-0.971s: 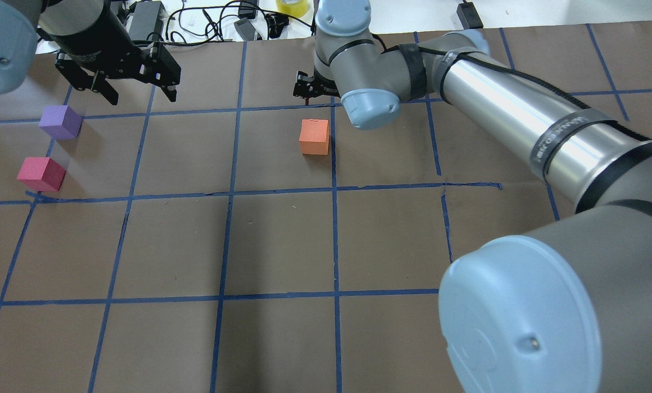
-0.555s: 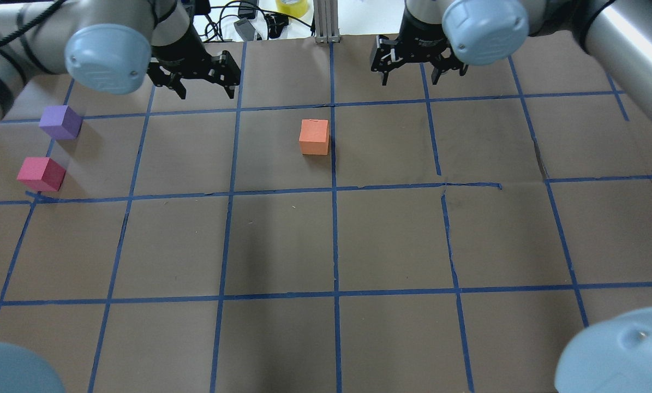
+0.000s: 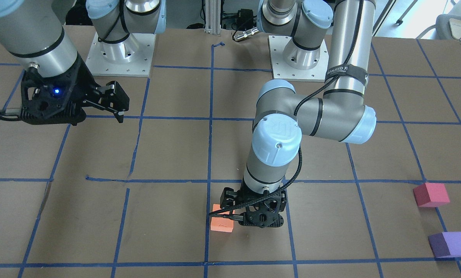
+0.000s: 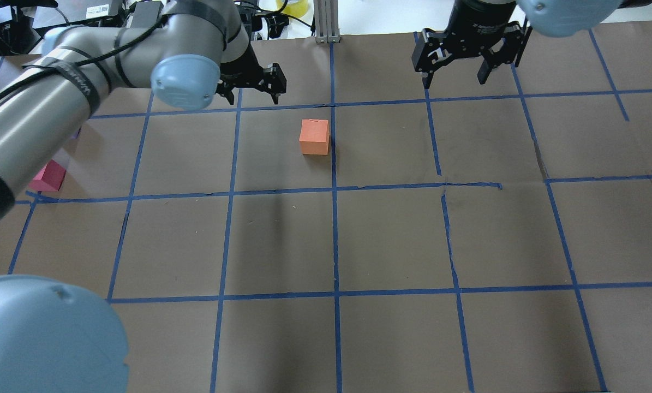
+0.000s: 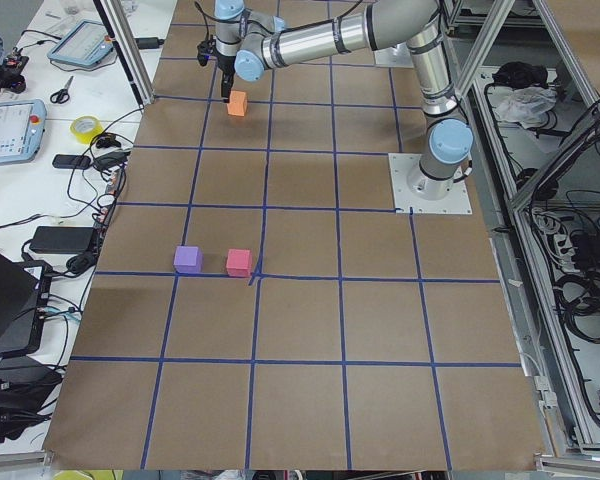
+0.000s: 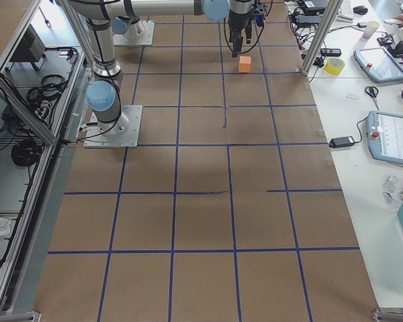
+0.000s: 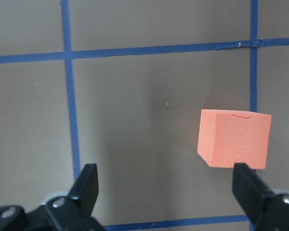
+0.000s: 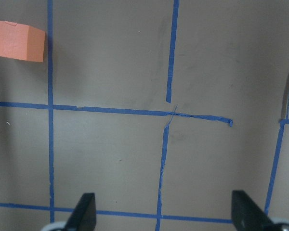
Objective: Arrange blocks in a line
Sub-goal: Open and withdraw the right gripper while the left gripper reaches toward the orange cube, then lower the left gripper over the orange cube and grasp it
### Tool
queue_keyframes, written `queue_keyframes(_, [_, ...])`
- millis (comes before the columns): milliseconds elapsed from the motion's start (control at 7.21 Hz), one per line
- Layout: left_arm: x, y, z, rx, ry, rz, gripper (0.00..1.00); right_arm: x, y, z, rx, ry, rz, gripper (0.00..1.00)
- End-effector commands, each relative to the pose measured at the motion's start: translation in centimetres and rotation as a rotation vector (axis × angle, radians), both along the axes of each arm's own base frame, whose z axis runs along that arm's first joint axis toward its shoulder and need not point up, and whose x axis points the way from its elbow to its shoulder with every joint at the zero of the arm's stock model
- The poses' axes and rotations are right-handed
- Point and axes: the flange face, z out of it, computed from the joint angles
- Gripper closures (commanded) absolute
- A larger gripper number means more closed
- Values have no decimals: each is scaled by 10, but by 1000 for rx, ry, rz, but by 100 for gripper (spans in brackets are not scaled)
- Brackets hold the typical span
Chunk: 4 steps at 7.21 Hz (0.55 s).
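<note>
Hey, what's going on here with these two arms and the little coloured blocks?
Two robot arms are meant to put three foam blocks in a line. The left hand is open and hangs close by the orange block in the middle of the table, not gripping it. The right hand is open too, off to the side, holding nothing. The pink block and the purple block sit next to each other far off on the robot's left, so no line yet.
</note>
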Motion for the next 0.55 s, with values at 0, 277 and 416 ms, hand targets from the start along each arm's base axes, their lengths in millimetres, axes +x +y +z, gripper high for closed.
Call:
queue_keyframes(0, [-43, 1, -34, 22, -10, -28, 0, -5, 31, 8, 25, 16, 2, 0])
queue_keyframes(277, [-52, -2, -46, 32, -16, -42, 0, -7, 54, 7, 46, 35, 0, 0])
queue_keyframes(416, [-52, -2, -54, 41, -22, -41, 0, -8, 61, -2, 70, 38, -4, 0])
